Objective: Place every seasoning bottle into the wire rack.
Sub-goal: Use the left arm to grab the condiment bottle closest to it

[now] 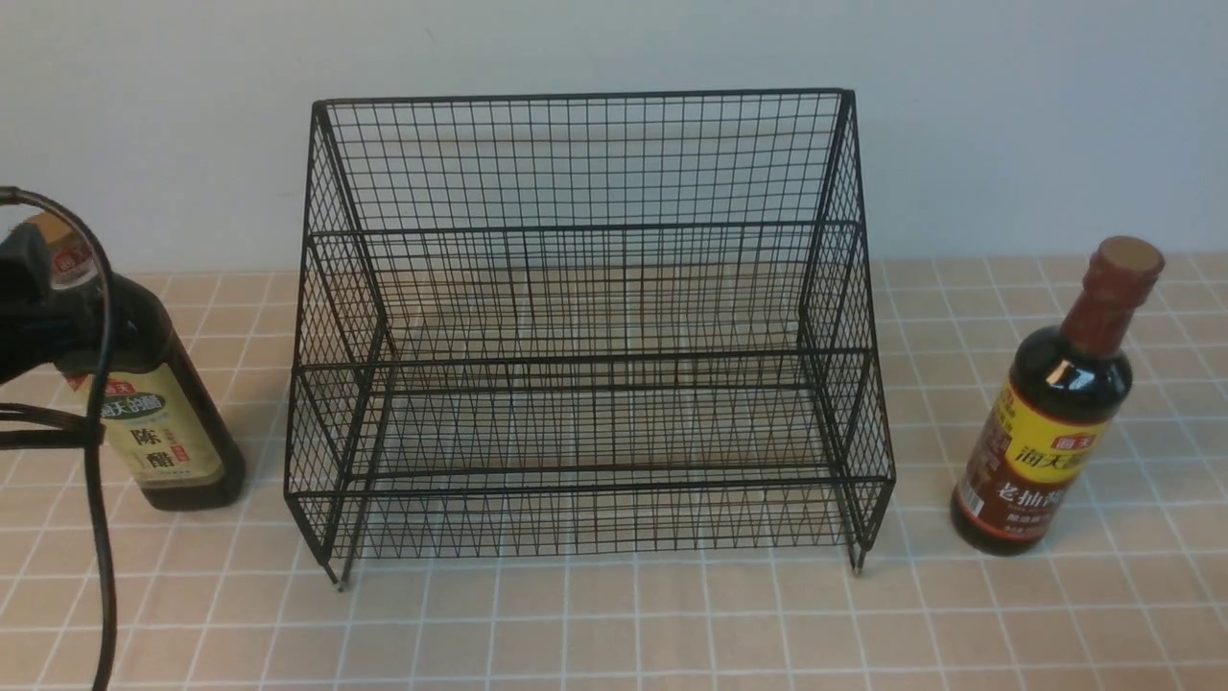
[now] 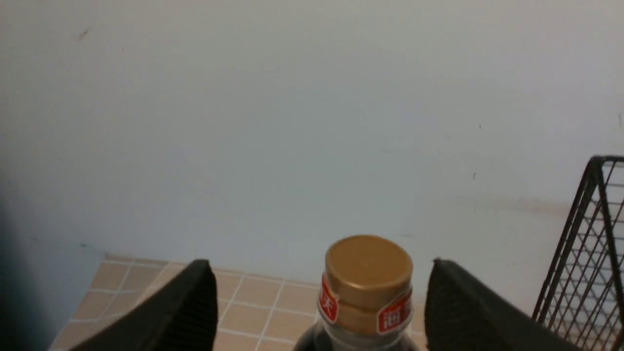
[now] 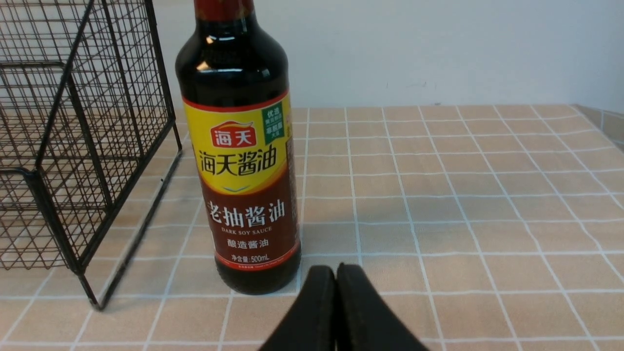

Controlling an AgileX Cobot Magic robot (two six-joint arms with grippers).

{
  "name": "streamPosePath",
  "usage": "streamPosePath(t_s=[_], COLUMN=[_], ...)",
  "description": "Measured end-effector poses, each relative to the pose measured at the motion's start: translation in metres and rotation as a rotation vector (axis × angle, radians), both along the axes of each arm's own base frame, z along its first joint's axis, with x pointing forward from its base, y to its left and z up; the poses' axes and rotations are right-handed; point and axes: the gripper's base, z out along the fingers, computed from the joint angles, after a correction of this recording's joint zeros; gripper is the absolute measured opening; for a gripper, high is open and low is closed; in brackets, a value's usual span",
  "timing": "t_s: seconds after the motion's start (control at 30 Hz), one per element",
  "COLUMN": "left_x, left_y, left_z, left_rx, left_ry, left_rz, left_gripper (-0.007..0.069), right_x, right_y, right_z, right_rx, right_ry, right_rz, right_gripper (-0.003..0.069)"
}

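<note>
The black wire rack [image 1: 585, 326] stands mid-table, with nothing on either tier. The squarish gold-capped bottle [image 1: 163, 422] stands left of it. My left gripper [image 2: 319, 307] is open, one finger on each side of the bottle's gold cap [image 2: 368, 273], not touching it; in the front view it [image 1: 43, 307] hides the bottle's neck. The round bottle with the reddish-brown neck [image 1: 1055, 403] stands right of the rack. My right gripper [image 3: 336, 273] is shut and empty, well above the table just in front of this bottle [image 3: 241, 161]; it is out of the front view.
Beige tiled tabletop [image 1: 672, 624] with a pale wall behind. The left arm's black cable [image 1: 96, 499] hangs down at the front view's left edge. The rack's side shows in the left wrist view [image 2: 585, 253] and the right wrist view [image 3: 73, 146].
</note>
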Motion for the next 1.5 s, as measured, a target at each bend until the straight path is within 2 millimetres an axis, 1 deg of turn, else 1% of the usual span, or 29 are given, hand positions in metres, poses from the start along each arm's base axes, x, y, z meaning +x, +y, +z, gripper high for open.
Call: streamPosePath(t_s=[0.03,0.13,0.3,0.33,0.43,0.5,0.7,0.87,0.93,1.0,1.03,1.07,1.1,1.27,1.37,1.47,1.5], left_x=[0.004,0.008,0.017,0.023,0.031,0.041,0.057,0.064,0.068,0.070,0.071,0.071,0.071,0.071,0.067,0.055,0.049], left_y=[-0.001,-0.001,0.000,0.001,0.002,0.002,0.004,0.005,0.006,0.007,0.007,0.007,0.007,0.006,0.004,0.002,0.001], left_z=[-0.005,-0.010,-0.013,-0.013,-0.015,-0.017,-0.025,-0.033,-0.036,-0.038,-0.039,-0.039,-0.039,-0.037,-0.032,-0.018,-0.009], left_rx=[0.014,0.031,0.041,0.043,0.042,0.041,0.040,0.045,0.053,0.057,0.060,0.057,0.043,0.045,0.065,0.105,0.121], left_ry=[0.022,0.033,0.025,0.025,0.035,0.046,0.073,0.071,0.054,0.046,0.042,0.038,0.034,0.032,0.043,0.048,0.026], left_rz=[-0.012,-0.020,-0.016,-0.016,-0.016,-0.016,-0.015,-0.008,-0.002,0.001,0.002,0.003,0.005,-0.004,-0.026,-0.042,-0.043], left_gripper=[0.0522,0.0522,0.0522,0.0522,0.0522,0.0522,0.0522,0.0522,0.0508,0.0472,0.0395,0.0353,0.0332,0.0329,0.0318,0.0304,0.0304], right_x=[0.000,0.000,0.000,0.000,0.000,0.000,0.000,0.000,0.000,0.000,0.000,0.000,0.000,0.000,0.000,0.000,0.000], right_y=[0.000,0.000,0.000,0.000,0.000,0.000,0.000,0.000,0.000,0.000,0.000,0.000,0.000,0.000,0.000,0.000,0.000], right_z=[0.000,0.000,0.000,0.000,0.000,0.000,0.000,0.000,0.000,0.000,0.000,0.000,0.000,0.000,0.000,0.000,0.000], right_rx=[0.000,0.000,0.000,0.000,0.000,0.000,0.000,0.000,0.000,0.000,0.000,0.000,0.000,0.000,0.000,0.000,0.000], right_ry=[0.000,0.000,0.000,0.000,0.000,0.000,0.000,0.000,0.000,0.000,0.000,0.000,0.000,0.000,0.000,0.000,0.000], right_rz=[0.000,0.000,0.000,0.000,0.000,0.000,0.000,0.000,0.000,0.000,0.000,0.000,0.000,0.000,0.000,0.000,0.000], right_gripper=[-0.0015,-0.0015,-0.0015,-0.0015,-0.0015,-0.0015,-0.0015,-0.0015,-0.0015,-0.0015,-0.0015,-0.0015,-0.0015,-0.0015,-0.0015,-0.0015,-0.0015])
